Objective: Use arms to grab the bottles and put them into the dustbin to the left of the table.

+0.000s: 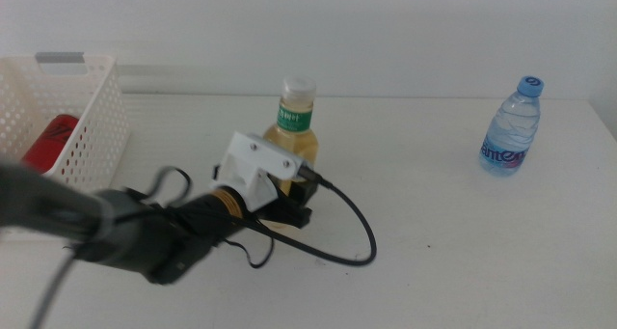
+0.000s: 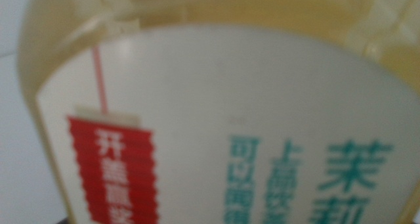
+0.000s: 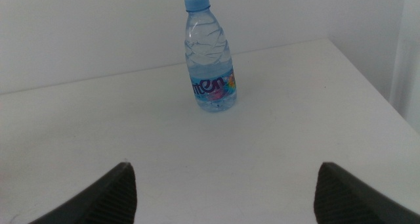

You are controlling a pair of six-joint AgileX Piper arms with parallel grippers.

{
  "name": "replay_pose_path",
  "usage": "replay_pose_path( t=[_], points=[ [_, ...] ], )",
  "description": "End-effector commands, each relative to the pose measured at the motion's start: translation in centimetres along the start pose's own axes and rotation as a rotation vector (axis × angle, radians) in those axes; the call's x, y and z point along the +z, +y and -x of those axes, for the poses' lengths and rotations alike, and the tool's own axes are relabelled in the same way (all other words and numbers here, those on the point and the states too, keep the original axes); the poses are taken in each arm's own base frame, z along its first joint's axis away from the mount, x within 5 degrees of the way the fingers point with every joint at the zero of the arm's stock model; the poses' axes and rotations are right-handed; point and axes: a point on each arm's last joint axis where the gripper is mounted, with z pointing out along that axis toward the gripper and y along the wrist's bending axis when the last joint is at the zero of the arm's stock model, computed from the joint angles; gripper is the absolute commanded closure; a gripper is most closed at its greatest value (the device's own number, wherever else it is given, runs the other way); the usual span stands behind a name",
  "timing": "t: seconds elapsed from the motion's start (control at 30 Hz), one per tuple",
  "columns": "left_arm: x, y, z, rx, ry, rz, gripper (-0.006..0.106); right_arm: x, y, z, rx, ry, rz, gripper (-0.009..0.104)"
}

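1. The left gripper (image 1: 294, 189) sits at the base of the yellow tea bottle (image 1: 295, 126); whether its fingers are closed on it cannot be told.
2. The left wrist view is filled by the label — teal Chinese characters, a red panel with white ones.
3. The right gripper's (image 3: 223, 191) fingers are spread wide, empty, facing the water bottle (image 3: 210, 56), which stands upright near the bench (image 1: 453, 233) corner.
4. The red can (image 1: 48, 141) lies in the dustbin (image 1: 92, 117) at the bench's left edge.
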Motion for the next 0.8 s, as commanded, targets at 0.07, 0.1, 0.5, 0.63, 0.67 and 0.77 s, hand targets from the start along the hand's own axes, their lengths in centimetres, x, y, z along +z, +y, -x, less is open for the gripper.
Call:
replay_pose_path(
  t=[0.07,0.1,0.5,0.63,0.67,0.77],
  points=[
    [-4.3,-0.4,5.9,-0.010,-0.002,0.034,0.099,0.0,-0.1,0.0,-0.013,-0.008,-0.009,0.010],
    [-5.5,-0.6,7.1,-0.026,0.004,0.043,0.099,0.0,-0.1,0.0,-0.013,-0.008,-0.009,0.010],
    [-16.2,0.7,17.9,-0.123,0.335,0.281,0.099,0.0,-0.1,0.0,-0.013,-0.008,-0.009,0.010],
    [-17.1,3.5,20.5,-0.104,0.409,0.215,0.098,0.0,-0.1,0.0,-0.013,-0.008,-0.009,0.010],
    [-17.4,4.6,20.9,-0.104,0.436,0.217,0.098,0.0,-0.1,0.0,-0.013,-0.008,-0.009,0.010],
    [-18.4,8.8,21.2,-0.139,0.568,0.249,0.098,0.0,-0.1,0.0,-0.013,-0.008,-0.009,0.010]
  ],
)
